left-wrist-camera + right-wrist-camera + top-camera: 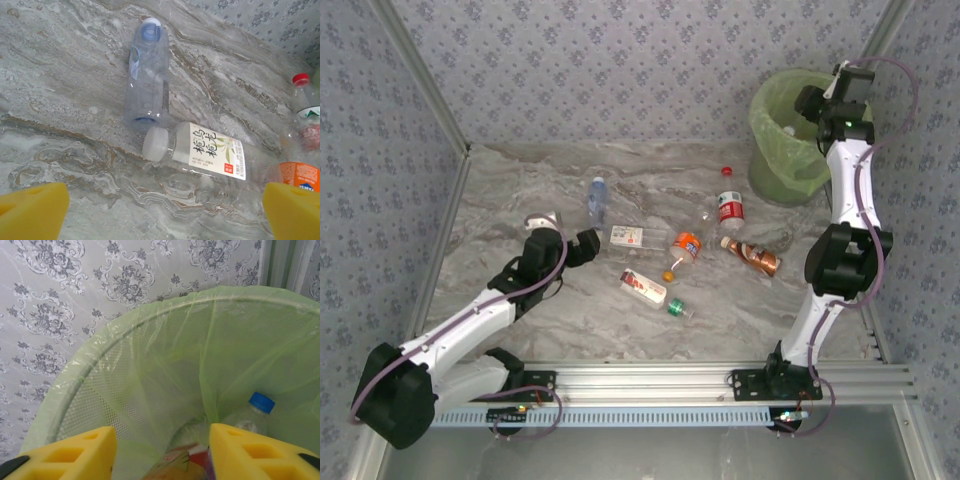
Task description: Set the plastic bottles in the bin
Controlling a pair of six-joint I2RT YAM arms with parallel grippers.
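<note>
Left claw: fingers wide apart, nothing between them, hovering low over the desk.

Nearest target is the white-labelled bottle. It lies on its side just beyond the claw's opening, white cap to the left and base to the right. Its long axis runs roughly along the line from finger to finger, not across it. Judgement: closing from this pose would meet it end to end, so the wrist needs to turn before descending, so the fingers meet the bottle's sides.

The clear blue-topped bottle lies farther off, with its axis pointing near-to-far and its base close to the white cap. The left arm is plainly the nearer one to both.

Right claw: over the bin at the far right corner, fingers parted. A red-and-tan labelled bottle shows low between them, with a gap on its left side. It does not look clamped. Whether it is falling or already lying inside, I cannot tell.

Bin contents: a blue-capped bottle against the green liner.

On the desk between the arms: orange-labelled bottle, red-and-white labelled bottle, coppery bottle, and a near red-and-white one.
</note>
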